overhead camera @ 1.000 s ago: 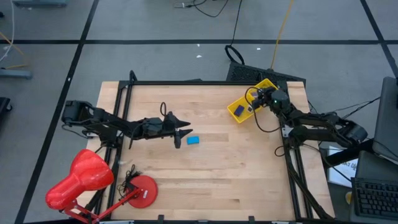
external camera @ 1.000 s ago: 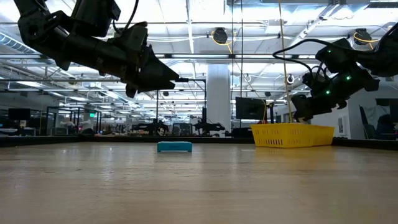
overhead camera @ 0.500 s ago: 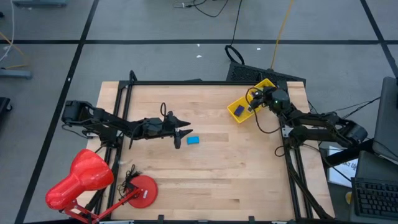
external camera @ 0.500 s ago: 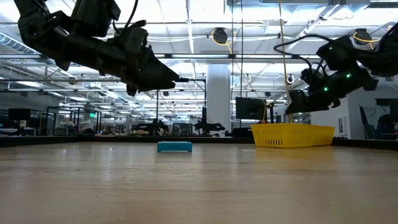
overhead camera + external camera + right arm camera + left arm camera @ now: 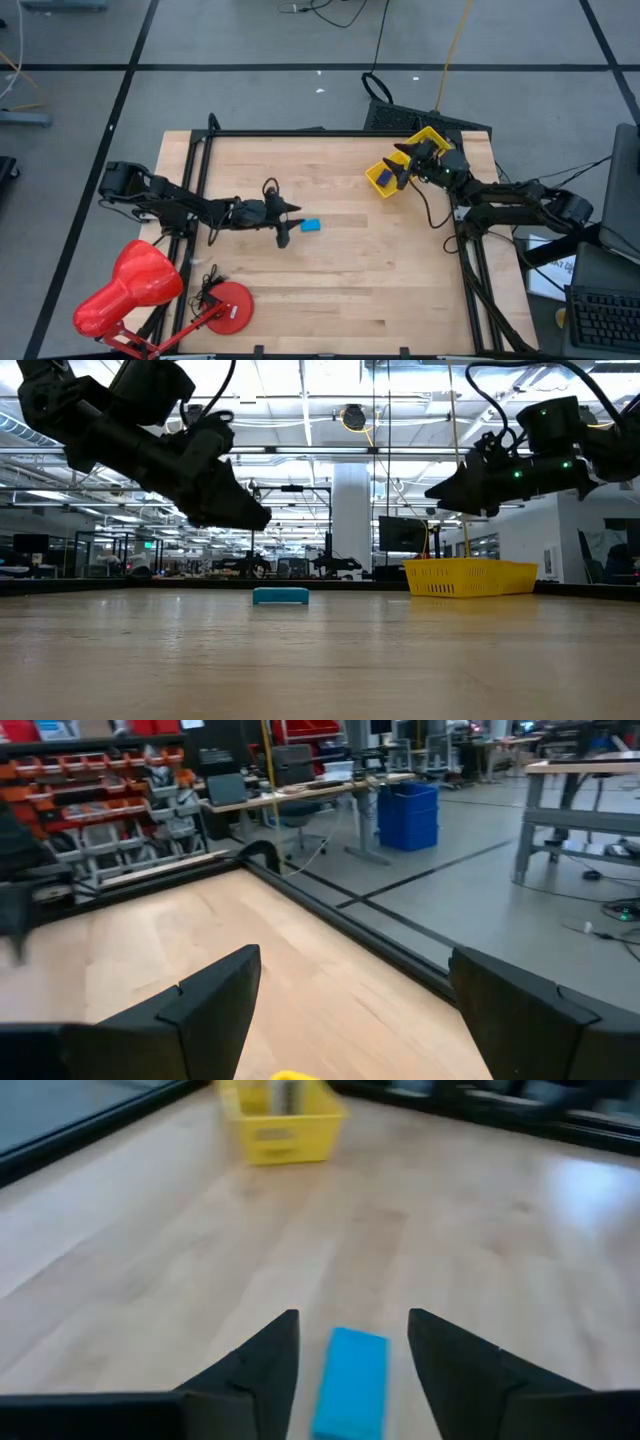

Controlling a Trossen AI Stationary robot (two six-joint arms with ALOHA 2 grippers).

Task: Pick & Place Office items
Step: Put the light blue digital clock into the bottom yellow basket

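A red lamp (image 5: pixel 130 290) sits at the wooden table's (image 5: pixel 330 270) left front corner. The left gripper (image 5: pixel 284 228), fingers apart, hangs just beside a teal block (image 5: pixel 310 225) mid-table. The right gripper (image 5: pixel 404 170), fingers spread, hovers over the yellow tray (image 5: pixel 385 180). Grey floor surrounds the table.

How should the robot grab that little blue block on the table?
Probably from above, pinching the blue block across its two long sides. It lies flat and is narrow that way, and the left gripper already has open fingers just beside it.
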